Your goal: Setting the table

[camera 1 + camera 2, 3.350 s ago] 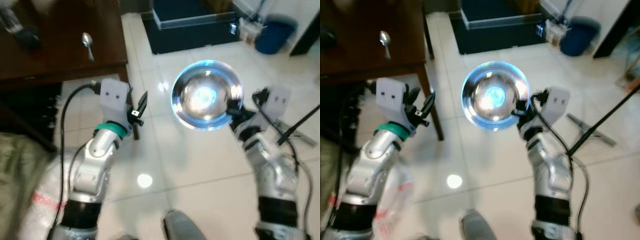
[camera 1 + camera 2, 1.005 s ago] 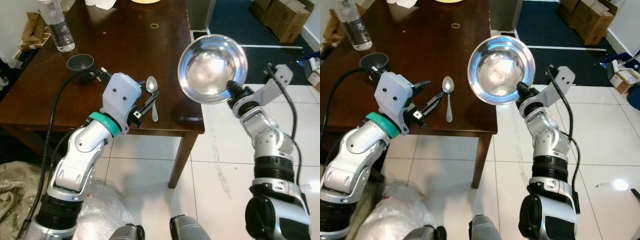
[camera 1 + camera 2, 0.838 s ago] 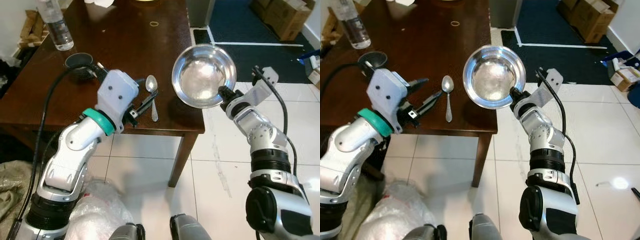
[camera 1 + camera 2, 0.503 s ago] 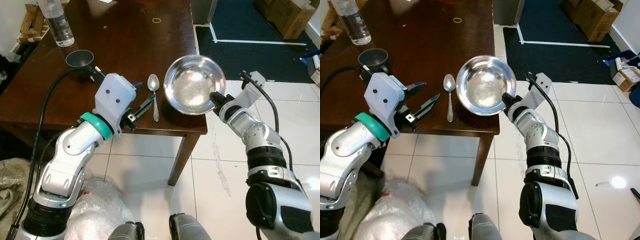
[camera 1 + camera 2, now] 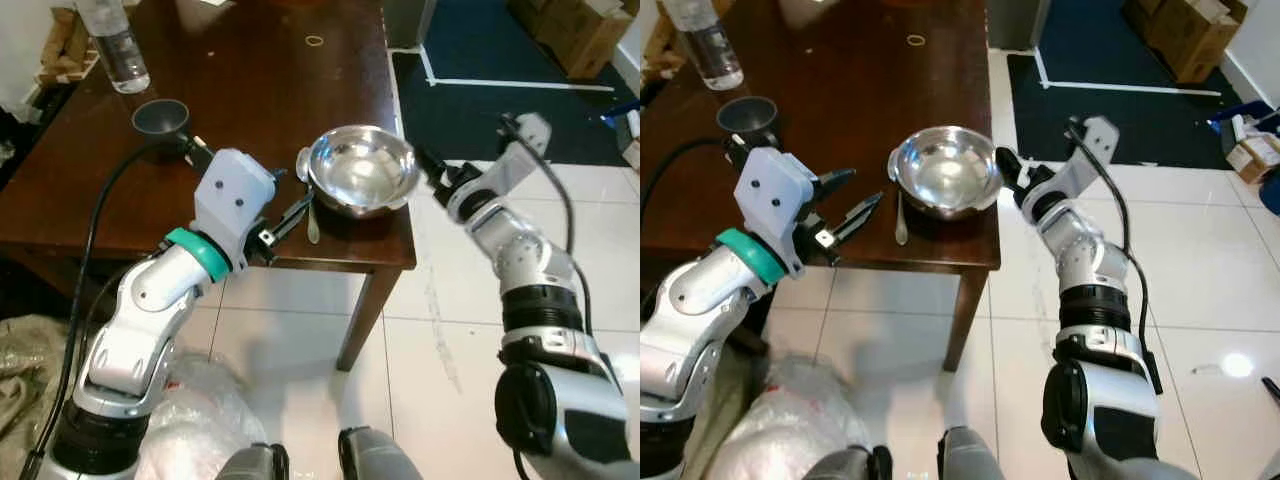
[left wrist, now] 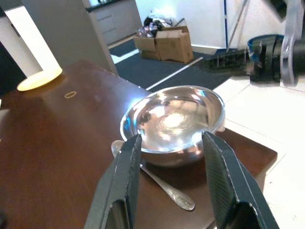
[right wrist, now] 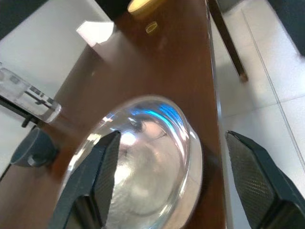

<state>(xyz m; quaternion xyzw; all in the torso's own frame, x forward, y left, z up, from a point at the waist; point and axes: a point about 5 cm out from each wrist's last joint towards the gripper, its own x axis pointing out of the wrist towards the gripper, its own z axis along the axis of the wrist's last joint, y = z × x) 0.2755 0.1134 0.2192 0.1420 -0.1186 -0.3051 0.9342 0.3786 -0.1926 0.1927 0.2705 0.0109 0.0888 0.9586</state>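
Both head views look steeply down from above onto the dark brown wooden table (image 5: 250,90). Each wrist camera sits low and close, facing the shiny round steel bowl (image 6: 174,121) from opposite sides (all four views share it).

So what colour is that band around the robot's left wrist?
Teal green; the band shows best in the left eye view.

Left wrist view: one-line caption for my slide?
Open left gripper faces the steel bowl resting beside a spoon.
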